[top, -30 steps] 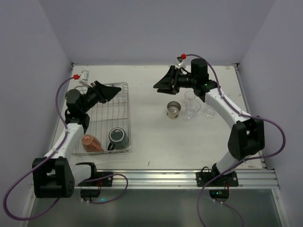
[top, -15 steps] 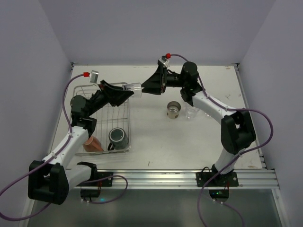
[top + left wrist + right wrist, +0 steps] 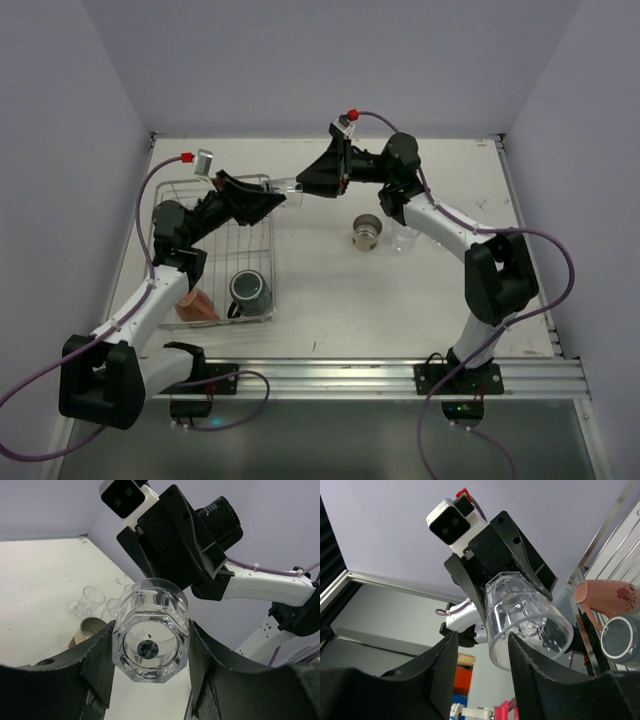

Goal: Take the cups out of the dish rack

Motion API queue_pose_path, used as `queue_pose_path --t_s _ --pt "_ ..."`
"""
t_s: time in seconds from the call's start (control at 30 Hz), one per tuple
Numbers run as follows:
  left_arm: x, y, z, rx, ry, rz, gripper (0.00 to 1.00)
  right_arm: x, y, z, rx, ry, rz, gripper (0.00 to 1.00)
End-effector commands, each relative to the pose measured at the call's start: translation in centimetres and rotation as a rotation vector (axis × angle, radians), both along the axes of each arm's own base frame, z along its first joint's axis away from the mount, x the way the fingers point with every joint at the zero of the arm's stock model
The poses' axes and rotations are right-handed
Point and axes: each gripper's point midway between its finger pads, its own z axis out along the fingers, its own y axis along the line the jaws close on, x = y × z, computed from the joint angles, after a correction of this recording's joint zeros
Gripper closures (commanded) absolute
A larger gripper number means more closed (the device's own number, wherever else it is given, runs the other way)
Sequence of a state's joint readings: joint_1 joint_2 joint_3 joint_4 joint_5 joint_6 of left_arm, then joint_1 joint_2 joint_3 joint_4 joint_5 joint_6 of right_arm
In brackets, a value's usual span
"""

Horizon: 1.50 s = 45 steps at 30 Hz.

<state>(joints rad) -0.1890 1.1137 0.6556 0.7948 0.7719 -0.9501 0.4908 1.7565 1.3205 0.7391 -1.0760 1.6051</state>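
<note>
Glass [image 3: 150, 630], clear and faceted, is clamped sideways in the left gripper [image 3: 262, 197]. Its thick base faces that gripper's camera, and a black finger [image 3: 100, 650] presses against each flank. It is held up in the air over the far right corner of the dish rack [image 3: 225, 250], with its open mouth turned toward the right gripper [image 3: 312, 180].

The right gripper faces it head-on with its jaws spread. From the right wrist, the rim of the glass lies just past the two fingertips and overlaps one finger [image 3: 520, 650]. I cannot tell whether the fingers touch the glass.

Below and nearer the arm bases, the rack holds a dark mug [image 3: 248, 293] with its base up, near the front right corner. An orange-red cup [image 3: 195, 303] lies tipped beside the mug, toward the front left.

Out on the white table [image 3: 330, 290], well to the right of the rack, a beige-brown cup [image 3: 368, 232] stands upright. Another clear glass [image 3: 405, 238] stands just beside it, under the right arm. The left wrist view shows two clear glasses standing there, just beyond that cup.
</note>
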Motion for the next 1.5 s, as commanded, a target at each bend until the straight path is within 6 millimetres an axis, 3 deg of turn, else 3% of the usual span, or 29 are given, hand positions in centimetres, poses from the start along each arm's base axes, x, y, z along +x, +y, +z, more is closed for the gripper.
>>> queue_pose_path --t_s 0.0,0.2,0.27,0.3,0.33,0.4,0.47,0.5,0.53,0.57,0.73,0.8,0.83,0.9,0.93,1.0,1.03,1.1,1.13,1.3,1.47 --pt "-0.3 -0.5 0.6 -0.009 -0.053 -0.015 1.0 -1.3 0.6 1.9 0.047 -0.047 0.063 0.53" --pt "-0.4 -0.8 0.8 -0.01 -0.053 -0.029 1.0 -1.2 1.2 2.3 0.052 -0.043 0.065 0.61" --pt "-0.6 -1.0 0.7 -0.008 -0.053 -0.044 1.0 -1.1 1.3 2.2 0.052 -0.041 0.065 0.67" --pt "-0.7 -1.1 0.9 -0.007 -0.055 -0.051 1.0 -1.1 1.4 2.2 0.053 -0.042 0.063 0.74" --pt "-0.7 -1.1 0.8 -0.004 -0.054 -0.058 1.0 -1.0 1.3 2.2 0.053 -0.044 0.06 0.97" --pt "-0.8 -1.3 0.8 0.017 -0.053 -0.074 1.0 -0.9 1.3 1.9 0.048 -0.043 0.05 1.0" --pt "-0.6 -1.3 0.6 0.05 -0.06 -0.064 0.74 -0.8 1.3 1.3 0.025 -0.047 0.038 1.0" --pt "-0.4 -1.2 0.3 0.068 -0.046 -0.055 0.37 -0.6 1.3 1.1 0.016 -0.053 0.023 1.0" --pt "-0.2 -1.1 0.2 0.077 -0.04 -0.048 0.23 -0.5 1.3 1.0 0.005 -0.057 0.014 1.0" --pt "0.0 -1.0 0.1 0.082 -0.032 -0.029 0.0 -0.4 1.1 0.5 -0.023 -0.065 -0.002 1.0" --pt "1.3 1.3 0.0 0.143 -0.014 0.165 0.0 1.5 -0.9 -1.6 -0.112 -0.045 -0.106 1.0" --pt "3.0 3.4 -0.4 0.208 0.056 0.327 0.0 2.8 -2.7 -1.8 -0.151 -0.096 -0.178 1.0" --pt "4.2 5.1 1.0 0.217 0.059 0.446 0.0 3.7 -3.4 -3.4 -0.223 -0.093 -0.223 1.0" --pt "4.7 7.0 -0.8 0.291 0.18 0.552 0.0 5.4 -4.9 -3.3 -0.291 -0.129 -0.307 1.0" --pt "5.4 8.8 -1.4 0.316 0.229 0.66 0.0 6.4 -5.9 -5.4 -0.4 -0.125 -0.366 1.0" --pt "5.4 10.2 -2.1 0.377 0.304 0.727 0.0 8.2 -7.0 -5.7 -0.487 -0.157 -0.443 1.0" --pt "5.7 11.5 -2.5 0.4 0.331 0.798 0.0 8.4 -7.7 -7.5 -0.581 -0.156 -0.452 1.0" --pt "5.5 12.8 -4.1 0.473 0.402 0.848 0.0 10.8 -9.0 -8.9 -0.698 -0.178 -0.549 1.0" --pt "5.5 13.7 -4.6 0.498 0.424 0.896 0.0 11.0 -9.7 -10.1 -0.764 -0.179 -0.557 1.0" --pt "4.5 15.0 -7.6 0.613 0.525 0.929 0.0 13.9 -12.0 -13.1 -0.98 -0.22 -0.654 1.0" --pt "3.2 14.7 -10.0 0.681 0.601 0.879 0.0 15.1 -12.3 -16.9 -1.14 -0.232 -0.657 1.0"
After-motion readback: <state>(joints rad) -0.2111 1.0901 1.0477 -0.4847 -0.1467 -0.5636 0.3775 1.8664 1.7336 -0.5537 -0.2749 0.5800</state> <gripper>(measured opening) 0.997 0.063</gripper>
